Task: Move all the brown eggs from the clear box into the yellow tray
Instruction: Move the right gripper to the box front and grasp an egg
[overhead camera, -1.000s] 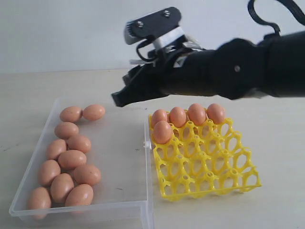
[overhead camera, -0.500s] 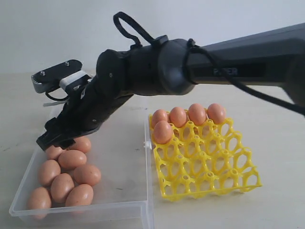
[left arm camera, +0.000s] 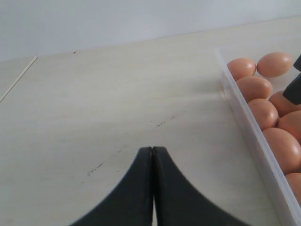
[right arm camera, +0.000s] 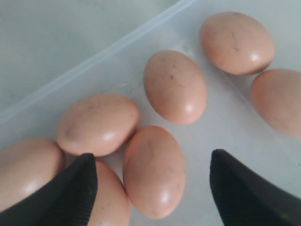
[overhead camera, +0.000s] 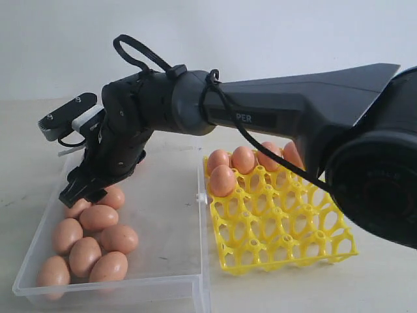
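Note:
The clear box (overhead camera: 171, 225) lies on the left with several brown eggs (overhead camera: 98, 217) along its left side. The yellow tray (overhead camera: 287, 242) stands to its right, with several brown eggs (overhead camera: 221, 180) in its back cups. My right gripper (overhead camera: 81, 192) reaches across and hangs low over the box's eggs. In the right wrist view it (right arm camera: 153, 160) is open, and one egg (right arm camera: 154, 172) lies on the box floor below the gap between its fingers, touched by neither. My left gripper (left arm camera: 152, 149) is shut and empty over bare table beside the box wall (left arm camera: 244, 127).
The right arm's black body (overhead camera: 280, 111) spans the scene above the tray's back row. A small latch (overhead camera: 201, 195) sits on the box wall facing the tray. Light wooden table (left arm camera: 117, 94) stretches out beyond the box.
The right arm has swung left across the box and come down over the eggs there. Its jaws have spread open.

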`<act>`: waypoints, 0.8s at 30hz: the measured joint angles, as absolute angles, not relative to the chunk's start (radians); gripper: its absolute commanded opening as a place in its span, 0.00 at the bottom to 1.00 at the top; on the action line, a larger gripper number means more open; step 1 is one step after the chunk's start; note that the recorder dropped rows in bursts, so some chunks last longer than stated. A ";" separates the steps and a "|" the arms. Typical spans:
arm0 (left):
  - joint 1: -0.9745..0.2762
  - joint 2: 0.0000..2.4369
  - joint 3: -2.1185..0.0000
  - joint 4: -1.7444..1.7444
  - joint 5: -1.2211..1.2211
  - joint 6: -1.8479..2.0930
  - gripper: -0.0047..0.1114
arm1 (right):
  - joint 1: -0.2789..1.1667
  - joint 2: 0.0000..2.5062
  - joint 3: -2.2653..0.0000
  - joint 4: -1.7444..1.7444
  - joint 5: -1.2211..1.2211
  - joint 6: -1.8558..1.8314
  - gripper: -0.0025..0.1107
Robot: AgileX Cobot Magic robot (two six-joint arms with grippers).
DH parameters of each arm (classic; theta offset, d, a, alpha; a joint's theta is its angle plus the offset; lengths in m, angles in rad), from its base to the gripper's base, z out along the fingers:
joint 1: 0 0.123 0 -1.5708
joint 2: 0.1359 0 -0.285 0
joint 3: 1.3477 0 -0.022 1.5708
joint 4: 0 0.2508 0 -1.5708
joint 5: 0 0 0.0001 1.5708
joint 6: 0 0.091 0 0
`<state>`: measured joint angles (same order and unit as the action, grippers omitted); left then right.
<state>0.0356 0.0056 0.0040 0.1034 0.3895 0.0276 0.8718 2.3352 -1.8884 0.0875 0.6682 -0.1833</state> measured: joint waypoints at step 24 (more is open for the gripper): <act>0.036 0.006 0.004 0.103 0.389 0.028 0.04 | 0.860 2.419 -1.896 0.095 0.633 -0.218 0.02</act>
<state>0.0356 0.0056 0.0040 0.1034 0.3895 0.0276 0.8604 2.4193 -1.8963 0.0948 0.6331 -0.2176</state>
